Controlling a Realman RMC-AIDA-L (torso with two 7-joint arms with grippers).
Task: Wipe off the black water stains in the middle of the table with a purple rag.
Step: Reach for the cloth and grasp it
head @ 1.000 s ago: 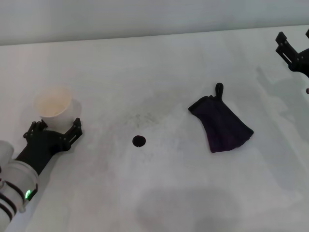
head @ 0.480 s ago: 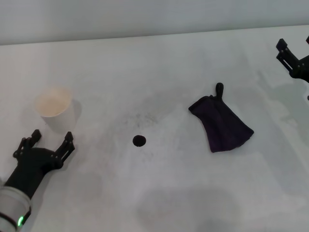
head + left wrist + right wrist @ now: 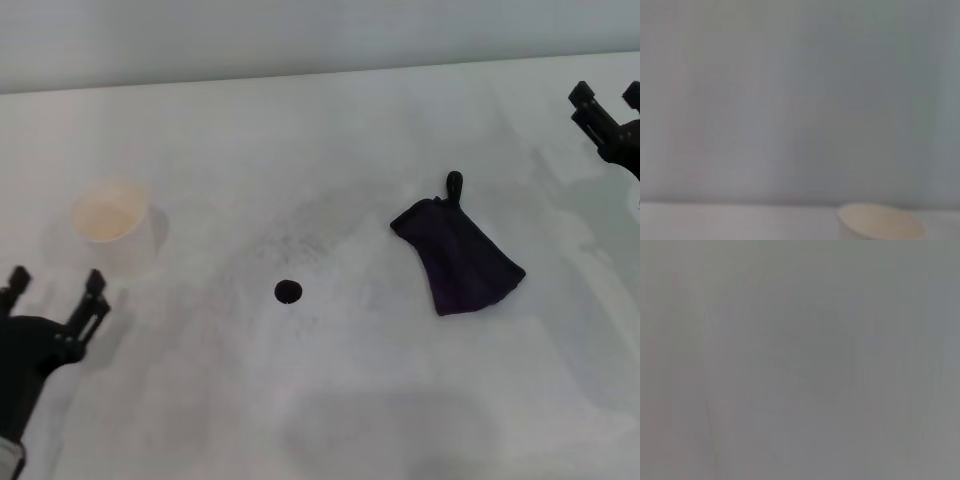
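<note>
Now, rag (image 3: 458,256): flat on table (image 3: 330,400), loop pointing away, long axis running near-right.
Stain (image 3: 288,291): left of rag, apart.
Left gripper (image 3: 55,290): fingers apart, near cup (image 3: 111,222).
Right gripper (image 3: 605,100): fingers apart, far right.

head: bright, even, diffuse light; low contrast | table (image 3: 330,400): soft broad shadow lower centre, no hard glare | cup (image 3: 112,225): washed out, faint shadow to its right | left wrist: heavily defocused, cup rim (image 3: 882,225) soft | right wrist: flat grey blur
</note>
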